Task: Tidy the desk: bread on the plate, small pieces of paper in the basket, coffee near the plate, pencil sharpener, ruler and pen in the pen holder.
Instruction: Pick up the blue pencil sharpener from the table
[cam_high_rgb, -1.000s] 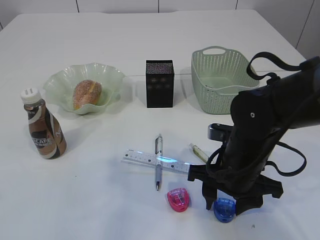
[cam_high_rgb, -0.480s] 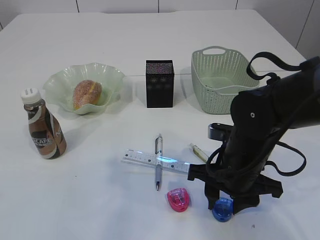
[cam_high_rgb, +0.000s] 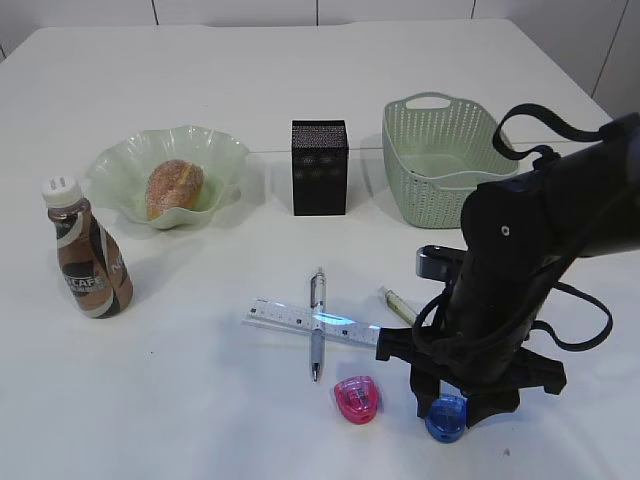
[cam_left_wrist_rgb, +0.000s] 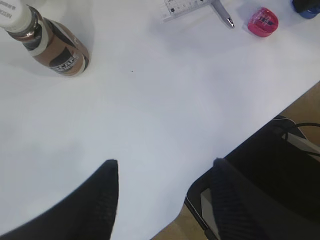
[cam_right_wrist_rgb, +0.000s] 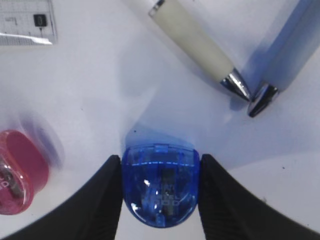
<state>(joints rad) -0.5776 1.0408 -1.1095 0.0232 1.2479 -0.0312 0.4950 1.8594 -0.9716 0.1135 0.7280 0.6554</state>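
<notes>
On the desk (cam_high_rgb: 250, 80), the plate (cam_high_rgb: 120, 165) sits at the back left with the bread (cam_high_rgb: 174, 188) in it. The coffee (cam_high_rgb: 87, 250) stands in front of the plate, to its left. The pen holder (cam_high_rgb: 319, 167) is behind the middle, the basket (cam_high_rgb: 440, 160) to its right. Nearer the front, the ruler (cam_high_rgb: 290, 319) lies across a pen (cam_high_rgb: 317, 335). Two pencil sharpeners sit in front of them, one (cam_high_rgb: 356, 399) left of the other (cam_high_rgb: 445, 418). The right claw (cam_right_wrist_rgb: 161, 200) straddles the right-hand one.

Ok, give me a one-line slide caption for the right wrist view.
Right gripper closing its fingers around the blue pencil sharpener, with the pink sharpener, two pens and ruler nearby.
</notes>
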